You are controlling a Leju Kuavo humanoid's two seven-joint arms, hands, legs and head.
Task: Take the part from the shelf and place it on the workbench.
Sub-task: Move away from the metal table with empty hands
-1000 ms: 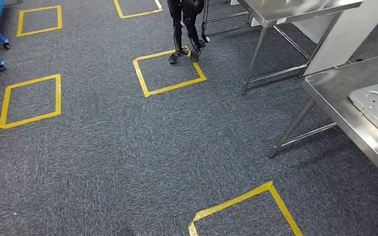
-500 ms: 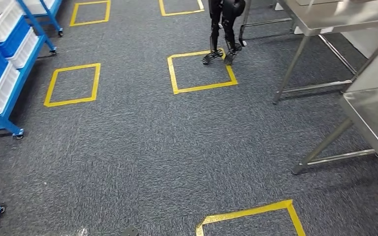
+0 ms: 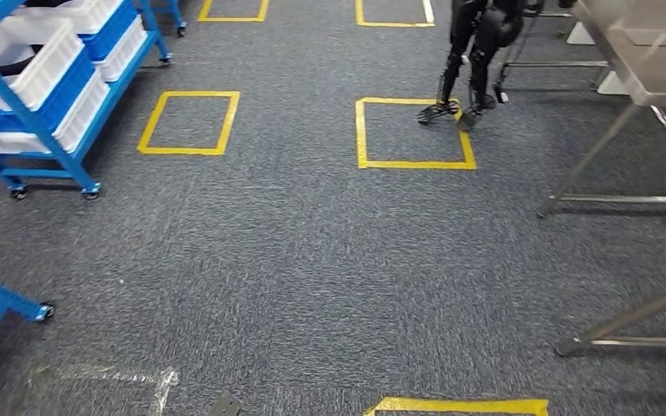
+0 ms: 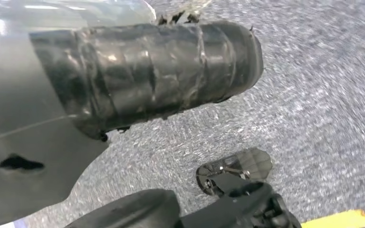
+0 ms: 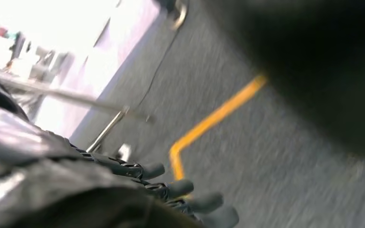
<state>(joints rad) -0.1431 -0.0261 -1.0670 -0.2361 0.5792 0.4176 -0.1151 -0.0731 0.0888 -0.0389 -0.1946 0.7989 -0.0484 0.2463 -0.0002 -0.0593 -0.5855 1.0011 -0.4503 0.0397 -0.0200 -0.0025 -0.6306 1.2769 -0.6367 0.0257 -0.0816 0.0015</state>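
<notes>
Grey carpet [image 3: 312, 260], blue shelf [image 3: 43, 95], right hand [image 5: 138, 190] empty

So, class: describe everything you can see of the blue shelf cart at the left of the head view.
The blue shelf cart has a painted blue metal frame of level tiers on small black castors, standing on grey carpet. Its tiers hold white bins and a blue bin, sitting level. What the bins contain cannot be made out. It stands beside a yellow taped floor square, not touching it.

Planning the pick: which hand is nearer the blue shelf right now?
Left, probably. The blue shelf stands to the robot's left. The left hand hangs over carpet on that side, and the right hand hangs by steel table legs.
</notes>
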